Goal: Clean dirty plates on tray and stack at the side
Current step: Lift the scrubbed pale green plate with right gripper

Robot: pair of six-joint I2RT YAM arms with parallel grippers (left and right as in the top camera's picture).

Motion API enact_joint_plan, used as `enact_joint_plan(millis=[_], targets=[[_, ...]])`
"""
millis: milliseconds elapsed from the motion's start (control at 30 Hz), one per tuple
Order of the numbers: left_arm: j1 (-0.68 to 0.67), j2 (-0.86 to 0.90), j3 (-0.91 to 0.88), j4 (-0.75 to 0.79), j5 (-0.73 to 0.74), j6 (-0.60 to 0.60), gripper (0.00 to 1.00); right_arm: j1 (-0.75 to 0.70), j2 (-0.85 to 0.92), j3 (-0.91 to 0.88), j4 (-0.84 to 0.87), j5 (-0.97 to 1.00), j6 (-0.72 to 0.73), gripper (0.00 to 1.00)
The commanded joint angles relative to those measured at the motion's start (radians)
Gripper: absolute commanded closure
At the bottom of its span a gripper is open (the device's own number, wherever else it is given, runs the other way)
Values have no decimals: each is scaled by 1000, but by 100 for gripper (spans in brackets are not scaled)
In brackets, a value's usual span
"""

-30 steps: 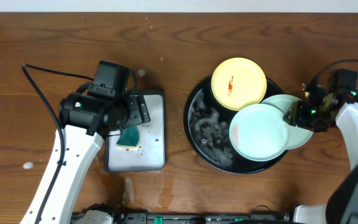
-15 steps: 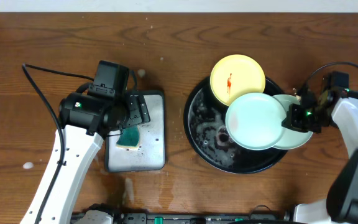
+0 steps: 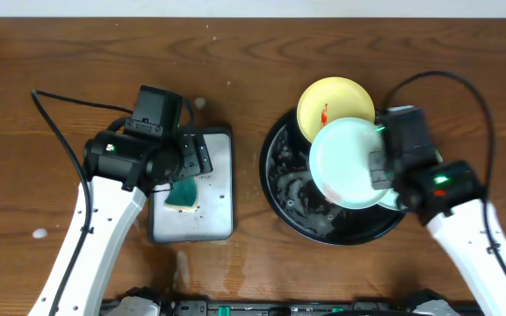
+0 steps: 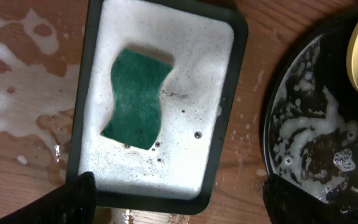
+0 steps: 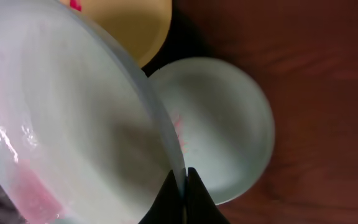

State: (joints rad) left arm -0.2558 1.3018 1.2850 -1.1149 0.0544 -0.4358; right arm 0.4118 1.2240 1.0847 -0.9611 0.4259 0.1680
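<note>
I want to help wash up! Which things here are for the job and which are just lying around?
For the job: yellow plate, mint plate in the right gripper, second mint plate, black tray, green sponge, soapy grey tray.
Just lying about: spilled suds on the table, black cable.

A green sponge (image 4: 135,99) lies in the foamy rectangular tray (image 4: 221,124), beside the sudsy black tray (image 4: 294,99)

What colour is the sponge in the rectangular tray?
The sponge is dark green; the left wrist view shows it best.
</note>
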Motion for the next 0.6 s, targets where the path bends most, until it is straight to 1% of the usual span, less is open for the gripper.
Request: enact_joint_plan(millis=[0, 267, 400, 567], targets=[[4, 0, 0, -2, 7, 17, 14, 153, 25, 14, 2, 367, 64, 99], [4, 0, 0, -3, 7, 17, 14, 445, 72, 14, -30, 629, 64, 99], [4, 0, 0, -3, 7, 17, 14, 523, 72, 14, -27, 698, 64, 99], [4, 0, 0, -3, 7, 17, 14, 583, 72, 14, -34, 749, 63, 99]])
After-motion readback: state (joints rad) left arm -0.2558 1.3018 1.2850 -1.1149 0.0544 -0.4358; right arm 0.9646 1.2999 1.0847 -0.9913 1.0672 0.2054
